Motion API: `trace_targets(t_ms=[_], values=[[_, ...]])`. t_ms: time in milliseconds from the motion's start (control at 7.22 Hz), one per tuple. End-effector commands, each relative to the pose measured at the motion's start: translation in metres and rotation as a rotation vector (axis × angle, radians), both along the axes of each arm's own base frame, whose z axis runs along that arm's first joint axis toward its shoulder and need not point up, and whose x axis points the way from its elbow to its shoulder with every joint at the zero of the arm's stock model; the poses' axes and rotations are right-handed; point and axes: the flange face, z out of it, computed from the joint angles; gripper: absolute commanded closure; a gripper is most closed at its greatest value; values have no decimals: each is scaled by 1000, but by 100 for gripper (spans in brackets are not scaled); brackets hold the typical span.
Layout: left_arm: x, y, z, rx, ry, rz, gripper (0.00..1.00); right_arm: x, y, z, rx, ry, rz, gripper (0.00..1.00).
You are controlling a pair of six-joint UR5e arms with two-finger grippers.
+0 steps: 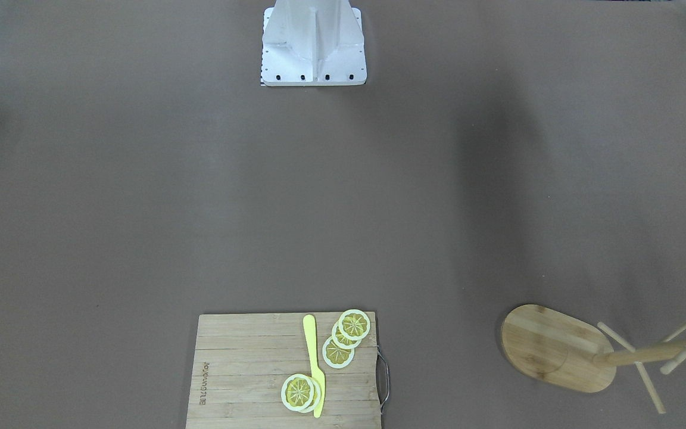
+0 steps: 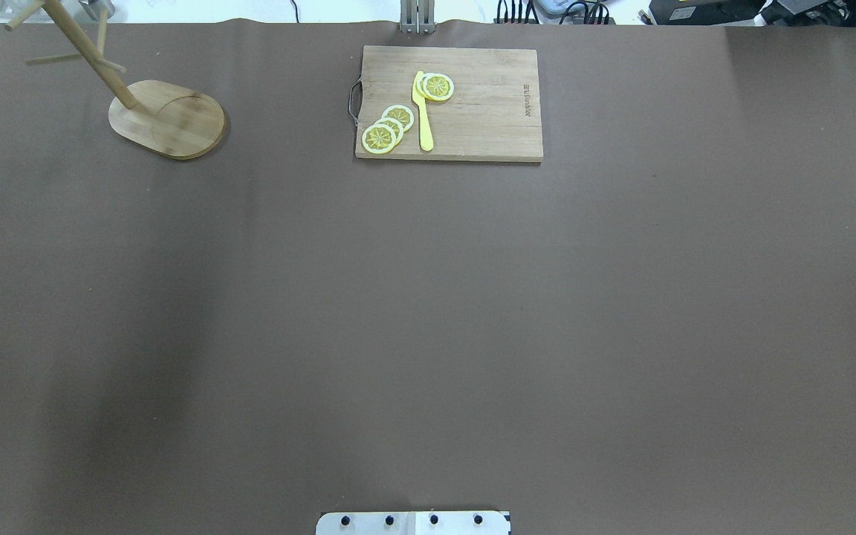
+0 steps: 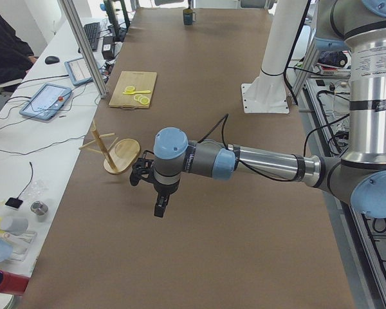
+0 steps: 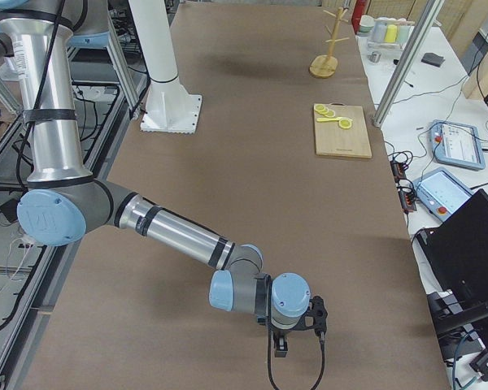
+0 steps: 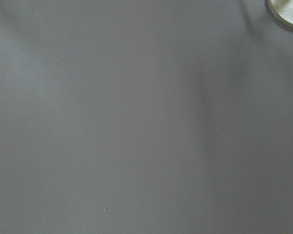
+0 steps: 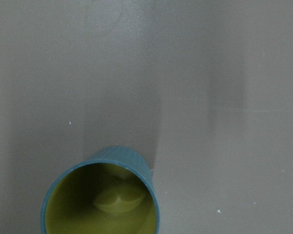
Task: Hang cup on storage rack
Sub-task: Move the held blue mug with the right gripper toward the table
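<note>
The teal-blue cup (image 6: 103, 195) stands upright on the brown table, yellowish inside, at the bottom of the right wrist view, right below that camera. It also shows small at the table's far end in the exterior left view (image 3: 188, 17). The wooden storage rack (image 2: 168, 119) stands at the far left of the overhead view and low on the right of the front view (image 1: 557, 348), with no cup on its pegs. My left gripper (image 3: 159, 210) hangs over the table just beside the rack (image 3: 121, 154). My right gripper (image 4: 280, 349) points down at the table's end. I cannot tell whether either is open.
A slatted cutting board (image 2: 472, 111) with a metal handle lies at the far middle, bearing lemon slices (image 2: 389, 128) and a yellow knife (image 2: 423, 111). The robot's white base (image 1: 313, 44) stands at the near edge. Operators' desks with tablets (image 3: 48, 100) line the table's far side.
</note>
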Motion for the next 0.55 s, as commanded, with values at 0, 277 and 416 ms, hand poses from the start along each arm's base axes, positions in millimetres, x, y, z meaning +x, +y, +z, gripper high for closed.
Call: trace_targets(t_ms=[0,277,416], values=[[0,0,1,-3,0,-1,1,-2,-2,8,-18,0,-4,0],[0,0,2,-4,0,0,1,-5,-3,12,-28,-1,-10,0],[0,0,2,-5,0,-1,1,-6,-10,11,-33,1,-5,0]])
